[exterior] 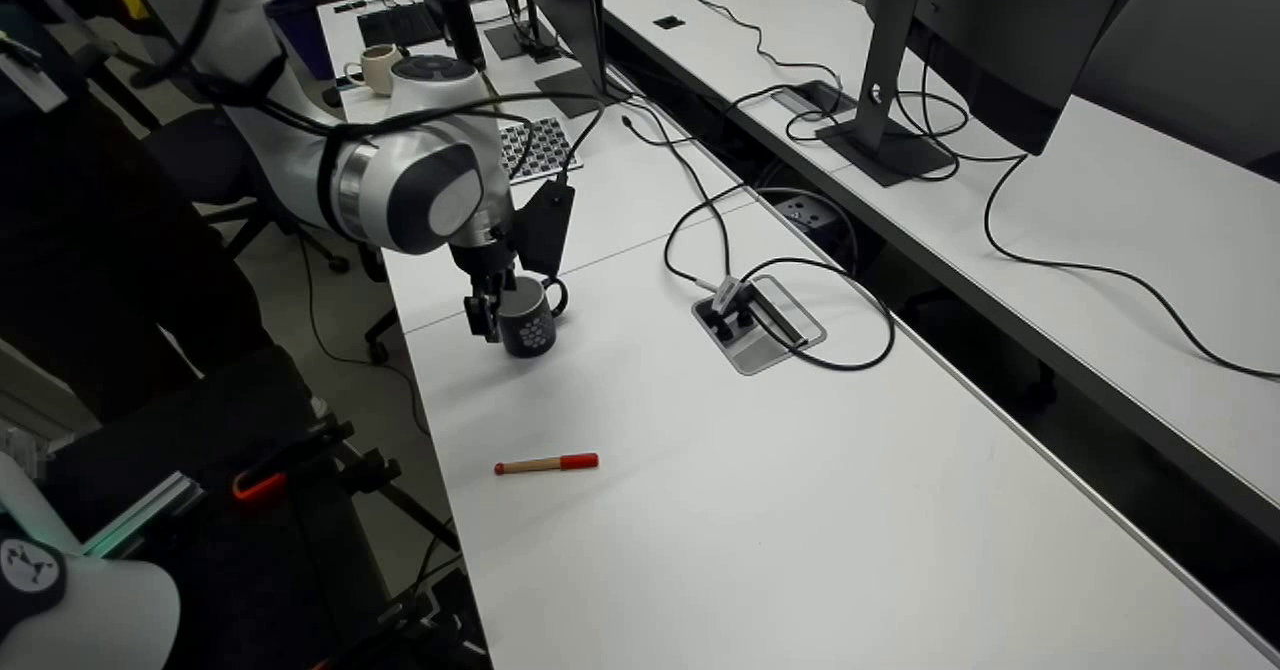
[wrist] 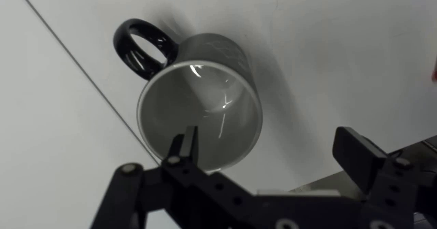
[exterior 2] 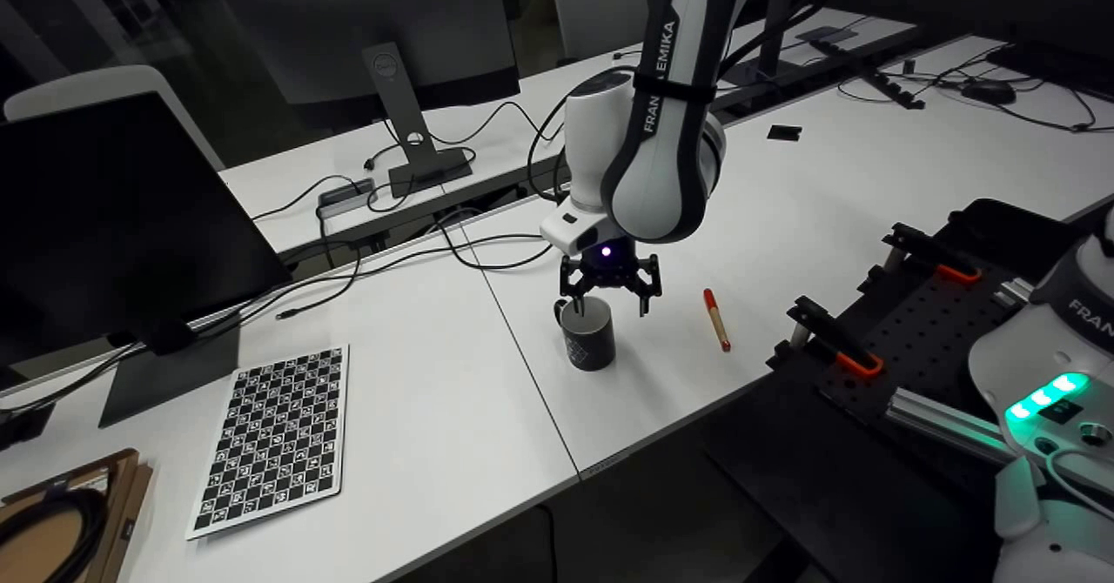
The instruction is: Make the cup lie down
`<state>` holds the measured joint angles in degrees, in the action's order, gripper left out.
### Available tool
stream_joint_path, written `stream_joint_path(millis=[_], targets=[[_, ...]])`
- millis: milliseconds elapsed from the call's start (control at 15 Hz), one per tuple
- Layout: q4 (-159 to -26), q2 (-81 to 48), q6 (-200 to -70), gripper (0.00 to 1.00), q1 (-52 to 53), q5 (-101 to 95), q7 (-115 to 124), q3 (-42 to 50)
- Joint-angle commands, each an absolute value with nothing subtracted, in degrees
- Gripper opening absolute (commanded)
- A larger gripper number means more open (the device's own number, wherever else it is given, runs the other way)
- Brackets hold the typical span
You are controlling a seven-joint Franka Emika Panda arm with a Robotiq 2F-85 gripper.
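The cup is a dark grey mug with a black loop handle and a paler inside. It stands upright on the white table in both exterior views [exterior: 528, 328] [exterior 2: 590, 346]. In the wrist view the cup [wrist: 216, 49] has its mouth towards the camera and its handle at upper left. My gripper [wrist: 267, 129] is open, with its fingers wide apart. It points down at the cup in both exterior views [exterior: 497, 312] [exterior 2: 611, 311]. One finger overlaps the cup's mouth; the other is outside, beyond the rim. I cannot tell whether the first finger dips below the rim.
A red-ended pen [exterior: 546, 464] lies on the table near the cup, also in an exterior view [exterior 2: 716, 320]. A cable box [exterior: 760, 325] with loose cables is set in the table. A checkered board [exterior 2: 277, 444] lies beyond the seam. The table's edge is close to the cup.
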<state>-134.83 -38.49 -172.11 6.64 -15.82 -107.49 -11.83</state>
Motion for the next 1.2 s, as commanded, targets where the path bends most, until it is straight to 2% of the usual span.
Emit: stream_joint_path(millis=[0,133,200,267,333,933,1000,1133], targets=[[-132.51,-41.07,-172.89,1.0,8.26,-17.97,-104.0,-10.13],[-131.93,-41.89,-172.84,0.99,8.21,-18.13,-103.35,-10.05],[-131.63,-42.29,-172.87,0.84,8.16,-18.23,-103.04,-10.05],[-131.45,-42.61,-172.93,0.74,8.15,-18.35,-102.73,-9.99],[-131.24,-42.87,-172.95,0.74,8.07,-18.49,-102.48,-10.02],[-130.17,-43.88,-173.04,0.06,7.95,-19.64,-101.25,-9.9],[-130.11,-43.95,-173.04,0.01,7.96,-19.75,-101.13,-9.86],[-130.04,-44.0,-173.01,0.0,7.97,-20.01,-100.72,-9.81]])
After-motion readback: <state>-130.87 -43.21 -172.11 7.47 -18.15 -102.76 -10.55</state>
